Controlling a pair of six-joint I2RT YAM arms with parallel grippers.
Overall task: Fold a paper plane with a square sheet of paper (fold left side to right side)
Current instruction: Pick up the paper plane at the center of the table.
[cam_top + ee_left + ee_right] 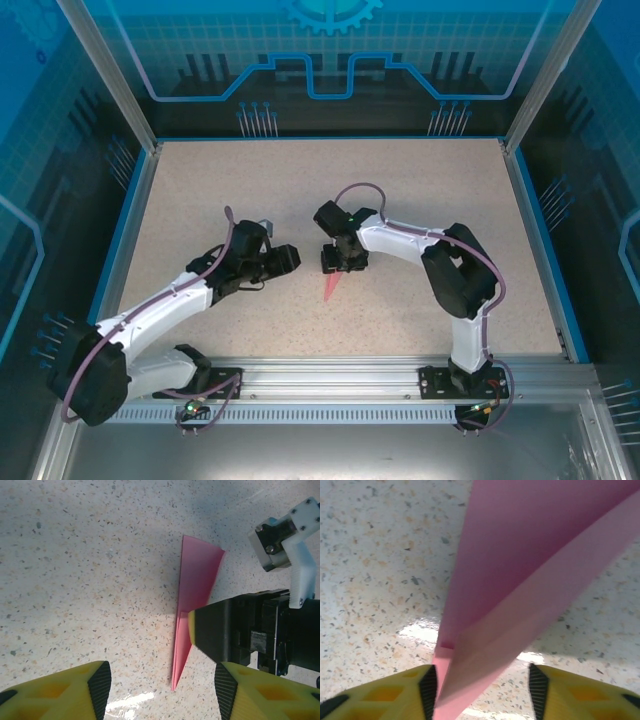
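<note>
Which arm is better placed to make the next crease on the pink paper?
Right, probably: the right fingers sit either side of the paper plane, directly over its fold; the left fingers hang open beside it, clear of the paper.

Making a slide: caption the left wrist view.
Right gripper over the folded pink paper plane, framed by the open left gripper.
</note>
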